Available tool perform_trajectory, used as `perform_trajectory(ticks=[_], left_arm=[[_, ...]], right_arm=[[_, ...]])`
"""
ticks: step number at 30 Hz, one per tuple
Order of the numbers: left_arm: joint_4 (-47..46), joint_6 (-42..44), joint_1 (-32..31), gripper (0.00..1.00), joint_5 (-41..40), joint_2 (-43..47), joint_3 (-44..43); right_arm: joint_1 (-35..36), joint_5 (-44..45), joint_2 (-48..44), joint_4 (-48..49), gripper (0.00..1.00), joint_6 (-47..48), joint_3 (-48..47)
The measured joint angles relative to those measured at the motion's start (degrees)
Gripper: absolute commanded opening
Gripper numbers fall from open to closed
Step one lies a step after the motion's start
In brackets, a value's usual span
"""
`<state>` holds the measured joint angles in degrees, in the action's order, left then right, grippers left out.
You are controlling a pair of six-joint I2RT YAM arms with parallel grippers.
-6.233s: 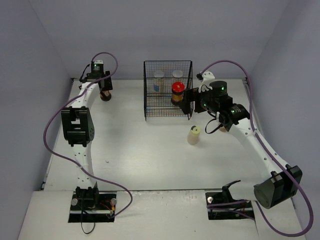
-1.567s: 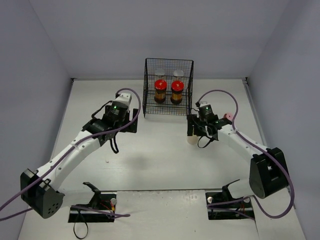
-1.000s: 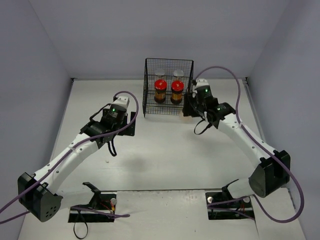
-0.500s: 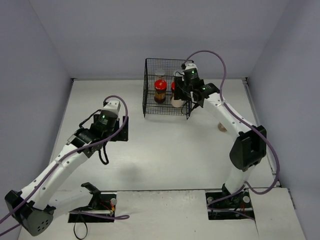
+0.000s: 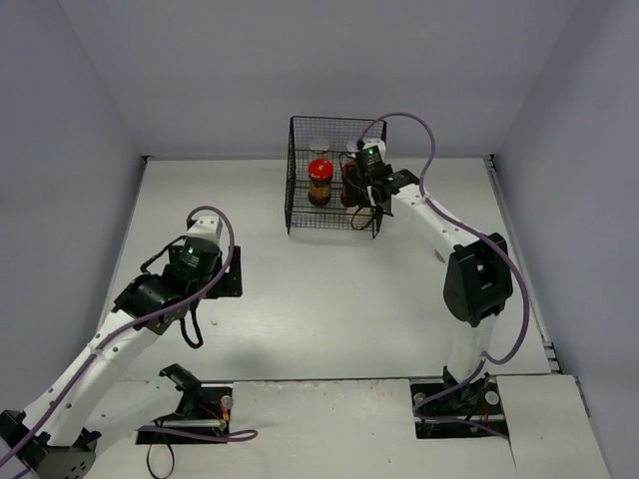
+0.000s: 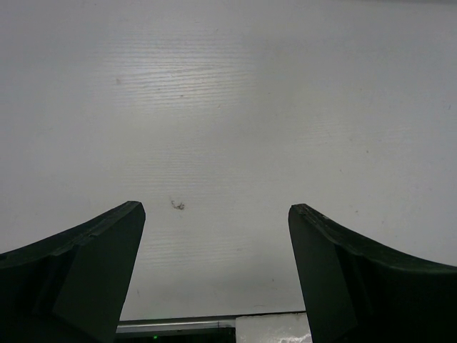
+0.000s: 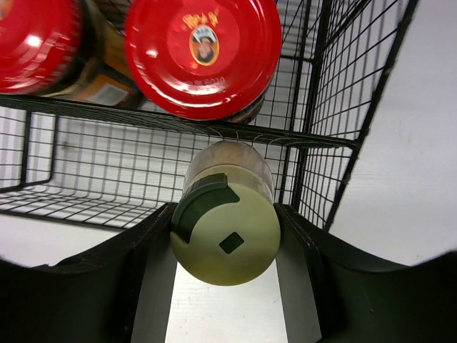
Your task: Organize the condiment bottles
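My right gripper [image 7: 227,218] is shut on the yellow-green-capped bottle [image 7: 227,239]. It holds the bottle at the front right of the black wire basket [image 7: 335,107], with the body in front of the wire shelf. Two red-lidded jars [image 7: 203,53] [image 7: 32,39] stand on that shelf just behind. In the top view the right gripper [image 5: 359,197] covers the bottle and part of one red jar; the other red jar [image 5: 319,170] shows. Two silver-capped bottles [image 5: 319,147] stand at the basket's back. My left gripper [image 6: 216,209] [image 5: 232,271] is open and empty over bare table.
The basket [image 5: 296,200] stands at the back middle of the white table [image 5: 300,289]. A small pinkish thing [image 5: 440,257] lies by the right arm, mostly hidden behind it. Grey walls close in the left, back and right sides.
My right gripper has carried the yellow-green-capped bottle from the table up to the basket's front and lowered it in front of the shelf. My left arm has drawn back toward the near left.
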<state>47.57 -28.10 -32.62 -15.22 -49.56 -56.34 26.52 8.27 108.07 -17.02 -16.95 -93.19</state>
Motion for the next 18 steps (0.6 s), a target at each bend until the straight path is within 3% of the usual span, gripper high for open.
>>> perform_trajectory(ticks=[1,6,11,13,18], left_arm=[[0.2,-0.2,0.0,0.83,-0.1,0.1,0.0],[0.6,-0.9,0.0,0.83,-0.1,0.6,0.0],[0.7,-1.1,0.0,0.83,-0.1,0.7,0.2],[0.7,-1.1,0.0,0.83,0.0,0.6,0.7],[0.5,-1.0,0.0,0.83,0.2,-0.6,0.8]], right_arm=[[0.0,0.3,1.0,0.0,0.02,-0.1,0.0],[0.0,1.3,4.0,0.2,0.34,-1.0,0.2],[0.0,1.5,4.1,0.3,0.85,-1.5,0.2],[0.0,1.6,4.1,0.2,0.93,-1.5,0.1],[0.1,1.4,3.4,-0.8,0.96,-1.3,-0.7]])
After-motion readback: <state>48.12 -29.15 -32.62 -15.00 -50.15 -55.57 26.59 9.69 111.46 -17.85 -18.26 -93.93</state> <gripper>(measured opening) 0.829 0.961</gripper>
